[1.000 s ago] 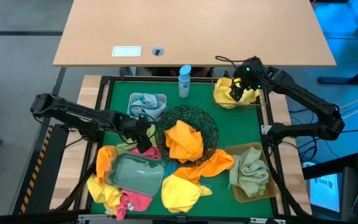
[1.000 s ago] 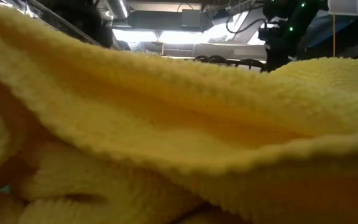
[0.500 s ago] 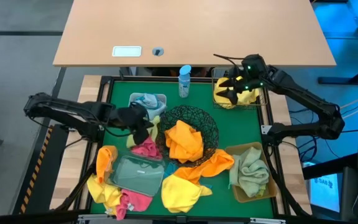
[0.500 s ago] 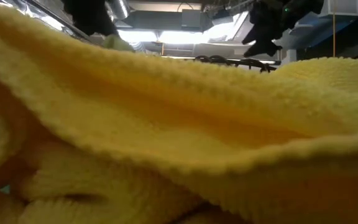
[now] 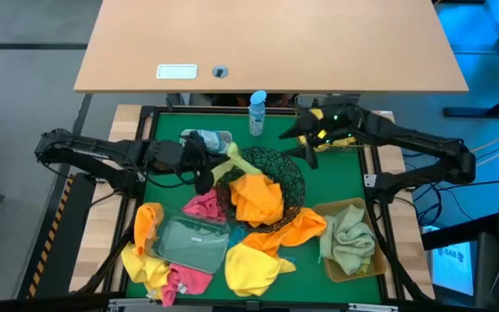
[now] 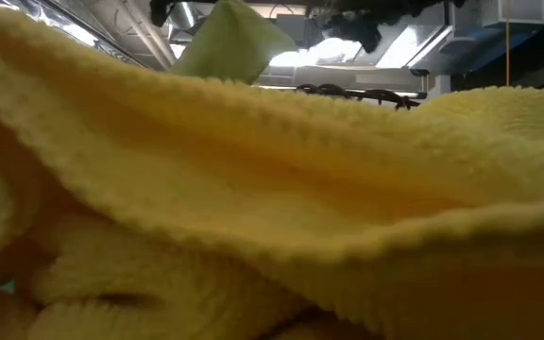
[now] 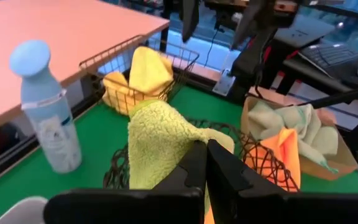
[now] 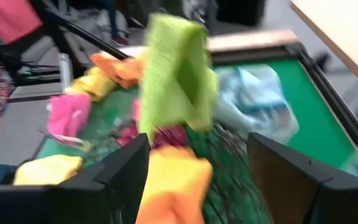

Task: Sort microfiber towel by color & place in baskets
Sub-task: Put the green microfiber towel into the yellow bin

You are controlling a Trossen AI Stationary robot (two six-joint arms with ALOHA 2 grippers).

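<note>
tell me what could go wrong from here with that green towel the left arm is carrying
1. The left tool pinches only an edge of the light green towel, which hangs above the black mesh bowl holding an orange towel; a slip would probably land it with the wrong colour.
2. The open right tool sits close by over the same bowl, so the arms could collide or snag the towel.
3. The dangling cloth might brush the blue-capped bottle and tip it.

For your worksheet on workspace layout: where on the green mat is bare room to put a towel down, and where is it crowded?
Bare green mat lies left of the pink towel, and a strip between the blue-capped bottle and the black mesh bowl. The front edge around the clear tray is crowded with towels.
</note>
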